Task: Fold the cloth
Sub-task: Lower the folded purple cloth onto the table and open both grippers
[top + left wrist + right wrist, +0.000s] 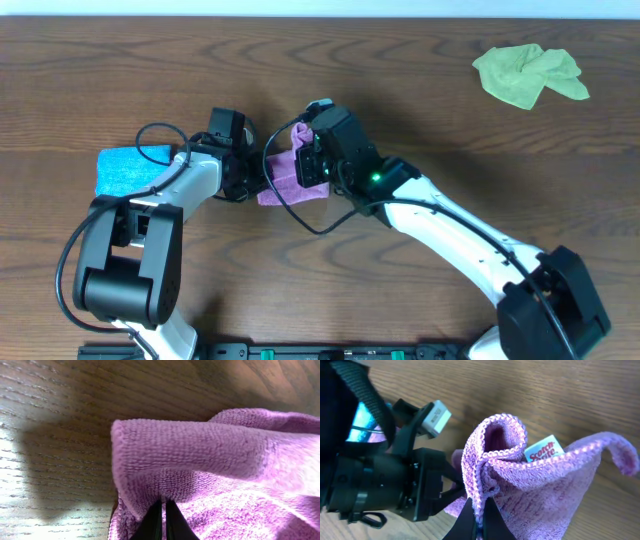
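Observation:
The purple cloth (283, 175) lies bunched at the table's middle, between both grippers. My left gripper (255, 172) is shut on the cloth's left edge; in the left wrist view its fingers (163, 521) pinch a fold of the cloth (200, 455). My right gripper (312, 165) is shut on a hemmed edge of the cloth; in the right wrist view its fingers (479, 520) clamp the stitched border of the cloth (540, 485), lifted off the table. A white brand label (543, 449) shows on the cloth.
A folded blue cloth (130, 168) lies at the left, beside the left arm. A crumpled green cloth (528, 74) lies at the far right. The left arm's body (375, 480) is close to the right gripper. The wooden table (450, 120) surrounds them.

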`<state>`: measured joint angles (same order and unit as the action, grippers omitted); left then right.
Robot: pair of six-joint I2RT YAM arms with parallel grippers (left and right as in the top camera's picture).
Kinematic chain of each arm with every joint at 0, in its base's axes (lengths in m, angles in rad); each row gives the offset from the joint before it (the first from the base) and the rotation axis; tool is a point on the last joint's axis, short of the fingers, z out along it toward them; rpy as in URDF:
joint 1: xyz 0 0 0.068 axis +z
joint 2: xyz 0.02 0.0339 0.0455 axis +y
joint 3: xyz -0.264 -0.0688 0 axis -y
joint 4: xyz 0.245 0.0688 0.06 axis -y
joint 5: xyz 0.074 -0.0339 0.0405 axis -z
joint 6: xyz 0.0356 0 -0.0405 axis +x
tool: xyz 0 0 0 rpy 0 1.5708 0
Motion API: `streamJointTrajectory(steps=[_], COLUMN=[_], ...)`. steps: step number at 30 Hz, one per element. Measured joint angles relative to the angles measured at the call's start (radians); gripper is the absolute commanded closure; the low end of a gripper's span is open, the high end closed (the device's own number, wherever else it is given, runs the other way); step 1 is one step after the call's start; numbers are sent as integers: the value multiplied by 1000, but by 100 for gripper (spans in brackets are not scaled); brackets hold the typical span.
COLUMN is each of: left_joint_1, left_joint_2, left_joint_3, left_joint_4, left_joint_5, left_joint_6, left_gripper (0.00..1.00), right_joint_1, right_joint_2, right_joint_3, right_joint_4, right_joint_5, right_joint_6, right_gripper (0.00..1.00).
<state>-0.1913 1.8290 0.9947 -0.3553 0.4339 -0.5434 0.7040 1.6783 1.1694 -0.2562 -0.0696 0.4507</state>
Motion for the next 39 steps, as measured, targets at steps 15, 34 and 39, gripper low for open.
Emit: streamJointTrajectory(steps=[15,34,39], left_joint_1=[2,163,163], left_joint_2=[-26,-272,-287], left_joint_3=[-1,-1,-1], left_joint_4=[50,2,-33], left_joint_5=[31,31,31], left_joint_6=[20,66,82], left_gripper=[94,94,94], right_joint_1=[37,70,82], right_joint_2=[48,109,155], right_joint_3=[0,2,2], right_joint_4=[26,80,93], right_joint_5=[3,-2,-7], right_joint_6=[5,12,13], right_gripper=[99,99,99])
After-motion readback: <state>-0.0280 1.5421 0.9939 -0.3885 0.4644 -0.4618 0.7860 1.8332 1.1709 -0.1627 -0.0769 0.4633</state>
